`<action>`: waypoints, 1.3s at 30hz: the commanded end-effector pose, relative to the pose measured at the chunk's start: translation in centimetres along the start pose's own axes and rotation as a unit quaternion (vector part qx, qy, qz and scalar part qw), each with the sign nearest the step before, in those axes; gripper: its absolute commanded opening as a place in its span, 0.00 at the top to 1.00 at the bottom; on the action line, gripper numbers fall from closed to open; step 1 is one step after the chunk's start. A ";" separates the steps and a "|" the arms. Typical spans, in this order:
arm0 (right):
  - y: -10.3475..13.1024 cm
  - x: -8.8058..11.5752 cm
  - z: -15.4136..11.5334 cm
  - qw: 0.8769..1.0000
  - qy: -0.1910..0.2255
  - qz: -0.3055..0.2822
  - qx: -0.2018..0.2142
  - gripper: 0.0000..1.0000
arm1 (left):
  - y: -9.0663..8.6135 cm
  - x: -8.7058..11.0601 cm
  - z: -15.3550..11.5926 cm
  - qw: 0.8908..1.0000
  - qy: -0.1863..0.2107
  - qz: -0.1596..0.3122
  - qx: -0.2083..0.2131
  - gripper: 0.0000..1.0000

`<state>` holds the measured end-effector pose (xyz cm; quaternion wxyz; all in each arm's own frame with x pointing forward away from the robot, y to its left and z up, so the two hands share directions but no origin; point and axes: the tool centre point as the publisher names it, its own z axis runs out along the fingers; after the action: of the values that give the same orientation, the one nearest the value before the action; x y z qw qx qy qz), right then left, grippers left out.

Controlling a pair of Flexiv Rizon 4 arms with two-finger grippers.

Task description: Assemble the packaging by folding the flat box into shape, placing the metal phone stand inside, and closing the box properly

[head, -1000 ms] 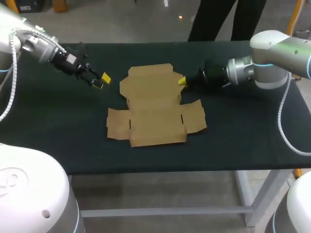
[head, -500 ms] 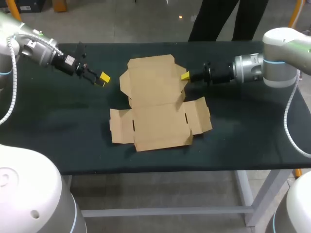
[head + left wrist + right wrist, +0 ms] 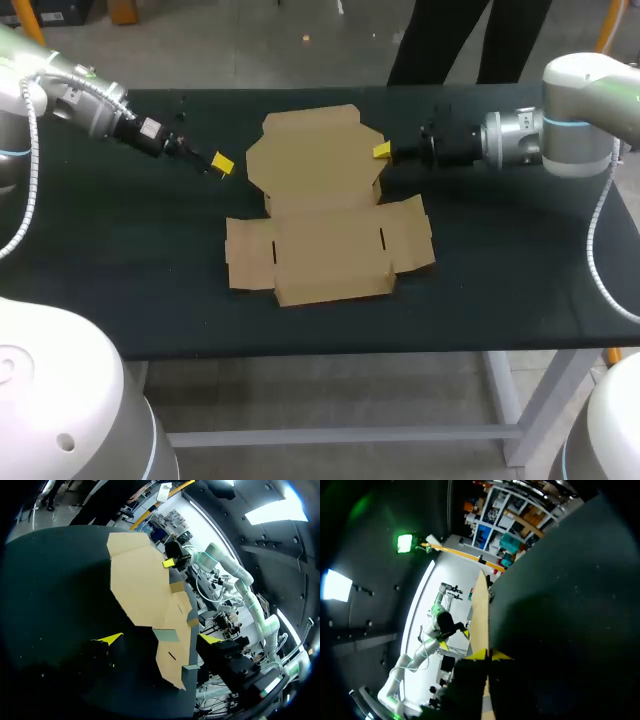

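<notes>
Where the right pincer (image 3: 381, 151) meets the cardboard, its two yellow fingertips (image 3: 479, 654) are pressed together on the edge of the one flat box (image 3: 325, 215). In the right wrist view the board shows edge-on between them. The box is unfolded and held partly up off the dark counter (image 3: 120, 270), spreading away from that pincer toward the left pincer (image 3: 221, 163). Two side flaps (image 3: 250, 265) lie out beyond the pinched panel. The left pincer is spread wide and holds nothing; it is just beside the box's opposite edge, apart from it. There are two arms. The right arm (image 3: 560, 130) lies nearly level behind its pincer, and the left arm (image 3: 85, 95) slants down toward its own from the counter's far corner.
</notes>
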<state>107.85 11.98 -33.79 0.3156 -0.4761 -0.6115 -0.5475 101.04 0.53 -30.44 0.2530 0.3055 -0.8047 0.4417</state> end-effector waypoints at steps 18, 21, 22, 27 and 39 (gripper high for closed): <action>0.5 4.4 0.7 0.989 0.019 -0.118 -0.090 1.00 | -5.4 -0.3 1.5 0.984 0.013 0.164 0.068 0.00; 0.7 4.6 0.9 0.986 0.022 -0.131 -0.101 1.00 | -6.1 -0.2 2.1 0.980 0.030 0.180 0.076 0.00; 0.8 4.7 1.0 0.985 0.027 -0.134 -0.100 1.00 | -6.4 -0.2 2.4 0.979 0.035 0.184 0.077 0.00; 1.0 5.0 1.5 0.981 0.028 -0.151 -0.115 1.00 | -7.3 0.0 3.2 0.971 0.060 0.209 0.094 0.00; 1.1 5.7 2.0 0.975 0.030 -0.174 -0.132 1.00 | -8.3 0.7 4.1 0.959 0.095 0.242 0.111 0.47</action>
<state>107.23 15.01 -28.53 0.1710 -0.3838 -0.5992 -0.6815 105.35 -6.66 -27.07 0.1552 0.1040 -0.7785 0.5992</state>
